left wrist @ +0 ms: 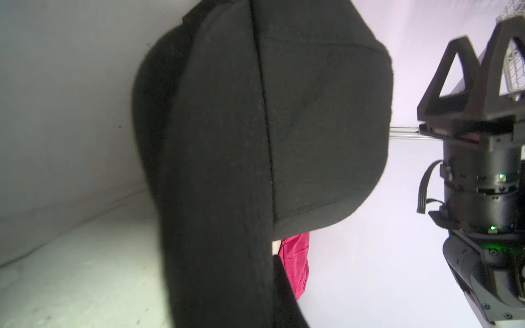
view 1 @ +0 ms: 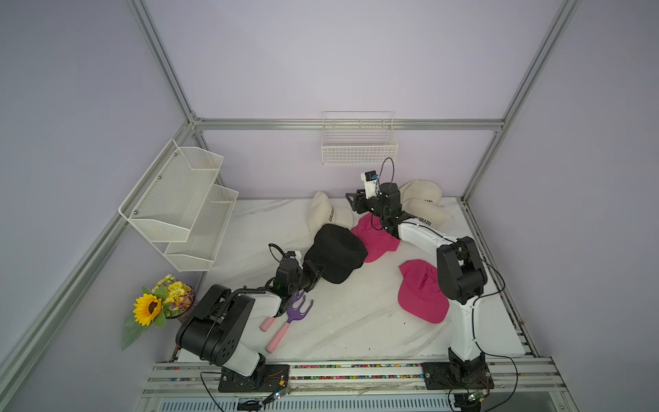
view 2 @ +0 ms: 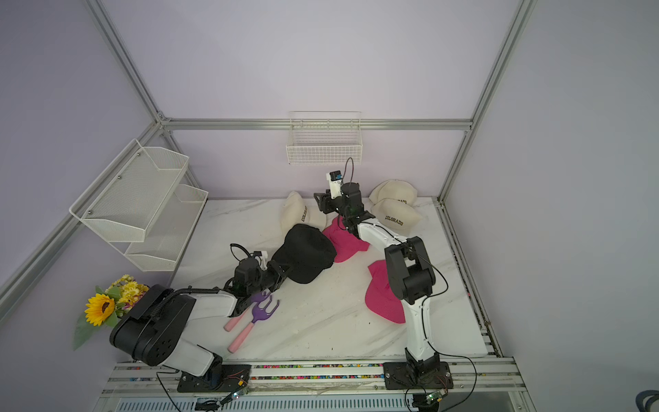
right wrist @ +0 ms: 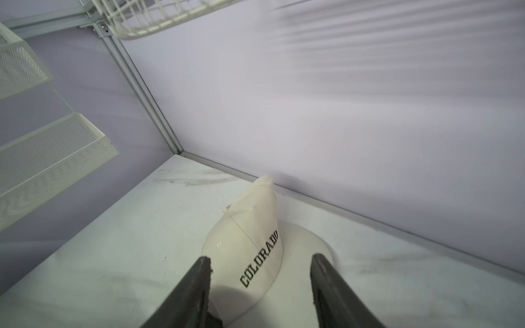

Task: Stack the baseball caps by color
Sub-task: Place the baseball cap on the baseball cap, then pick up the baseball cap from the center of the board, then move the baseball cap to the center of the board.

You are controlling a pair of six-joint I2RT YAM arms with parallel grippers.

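A black cap sits mid-table, and my left gripper is shut on its near edge. That black cap fills the left wrist view and hides the jaws. One pink cap lies just behind it, partly under my right arm. Another pink cap lies near the right side. My right gripper hovers open over a cream "COLORADO" cap at the back, its fingers apart high up and to the right of it and touching nothing. Two more cream caps overlap at the back right corner.
A purple hand fork with a pink handle and a second pink-handled tool lie beside my left arm. A white mesh shelf hangs on the left wall. A wire basket hangs on the back wall. Flowers stand off the table's left.
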